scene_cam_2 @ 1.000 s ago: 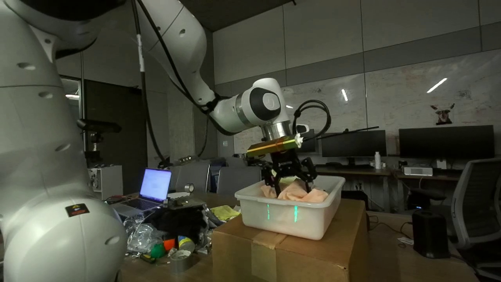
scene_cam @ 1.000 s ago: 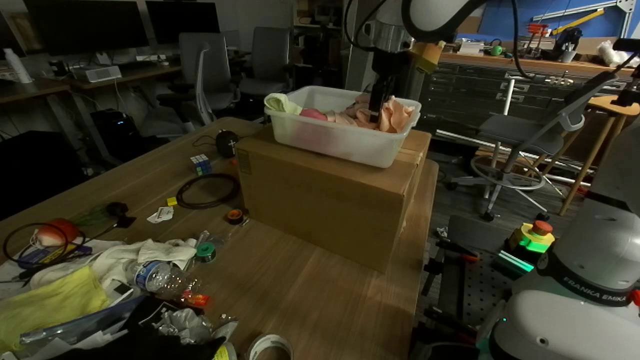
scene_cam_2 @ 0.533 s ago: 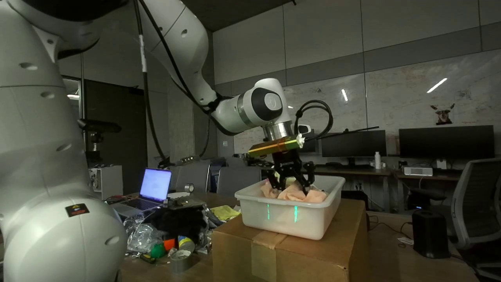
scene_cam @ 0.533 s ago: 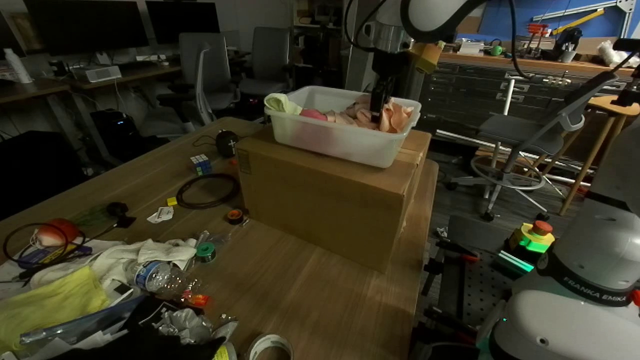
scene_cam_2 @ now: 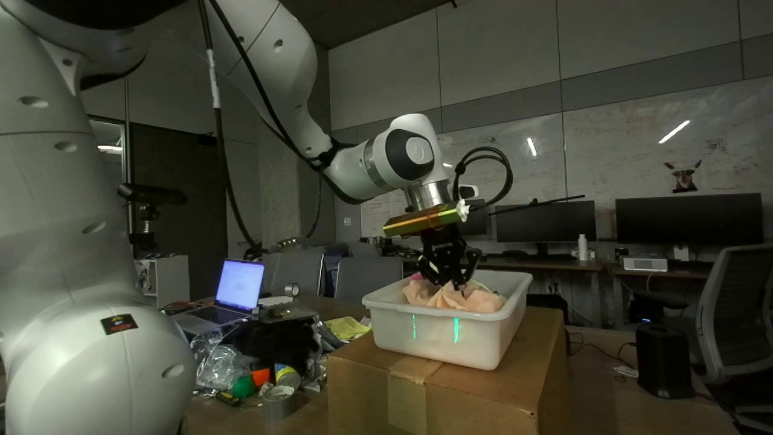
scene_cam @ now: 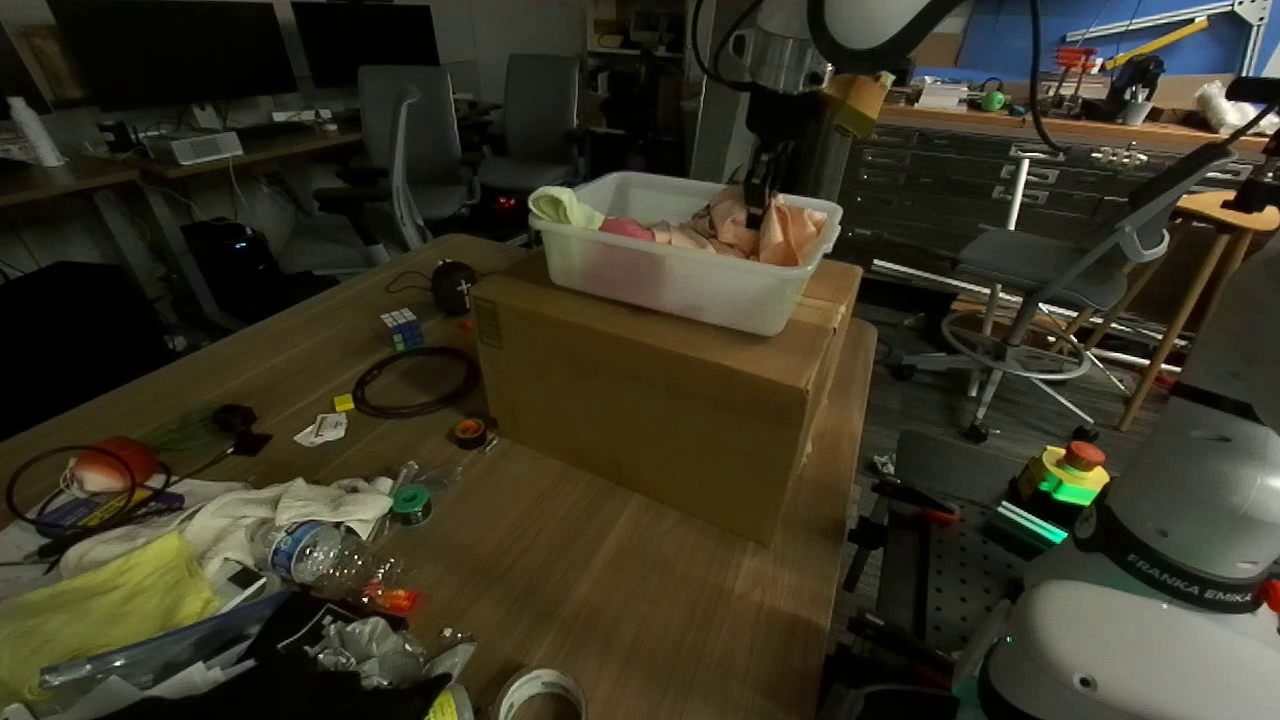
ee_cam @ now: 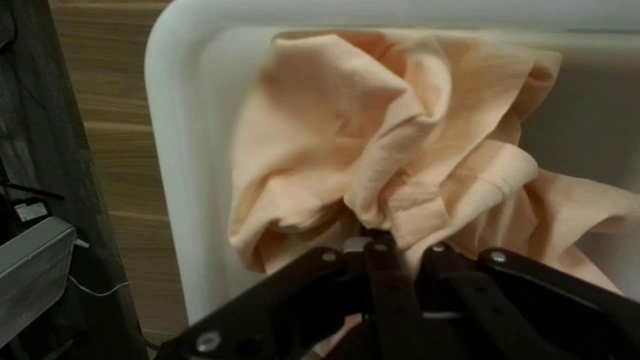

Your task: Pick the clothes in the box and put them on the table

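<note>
Inside the white bin (scene_cam_2: 438, 341), toward one end, lay the peach cloth (ee_cam: 310, 115), crumpled in loose folds. The gripper (ee_cam: 409, 248) pointed down into it, its two fingers (ee_cam: 392, 300) close together with a fold of the peach cloth pinched between them; in the wrist view more of the fabric spread out on either side of them. At the opposite end of the bin, in an exterior view, a pink cloth (scene_cam: 627, 228) lay next to a pale lime cloth (scene_cam: 565, 207) that reached up onto the rim near a corner.

The bin stood upright on a taped cardboard box (scene_cam_2: 447, 399), and the box stood on the wooden table (scene_cam: 620, 570). Above the bin hung the white arm (scene_cam_2: 362, 172), a gold-coloured block (scene_cam_2: 423, 222) fixed near the gripper.

On the table near the box sat a puzzle cube (scene_cam: 402, 328) and a dark round object (scene_cam: 453, 288) marked with a white cross. Farther off, a yellow cloth (scene_cam: 130, 600) and a clear plastic bottle (scene_cam: 318, 552) lay among mixed clutter. In an exterior view an open laptop (scene_cam_2: 238, 289) stood with its screen lit.
</note>
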